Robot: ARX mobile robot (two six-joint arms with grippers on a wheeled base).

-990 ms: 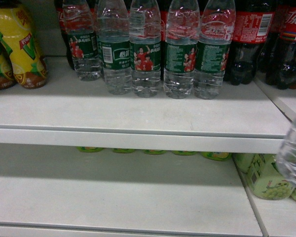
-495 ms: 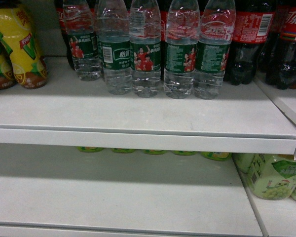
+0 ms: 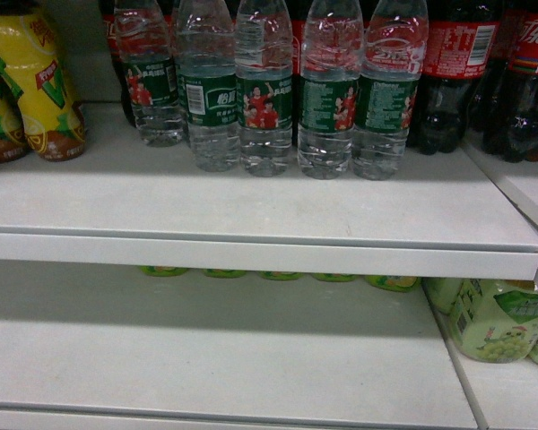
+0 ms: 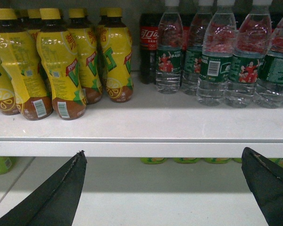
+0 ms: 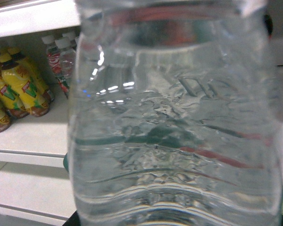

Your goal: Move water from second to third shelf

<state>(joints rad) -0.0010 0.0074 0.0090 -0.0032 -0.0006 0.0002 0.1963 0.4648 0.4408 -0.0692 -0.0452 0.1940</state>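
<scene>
In the head view, five water bottles point(image 3: 264, 90) are seen standing in a row on the upper shelf point(image 3: 251, 210), while the lower shelf point(image 3: 206, 358) in front shows bare and neither gripper is in sight. In the left wrist view, the left gripper point(image 4: 165, 188) is held wide apart and empty before the shelf edge. In the right wrist view, one water bottle point(image 5: 174, 122) fills the frame close to the camera, apparently carried in the right gripper, though the fingers themselves cannot be made out; the pick-up is judged done and the placing on the lower shelf left.

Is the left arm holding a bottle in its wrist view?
No; the left gripper has its jaws spread with only bare shelf between them.
</scene>
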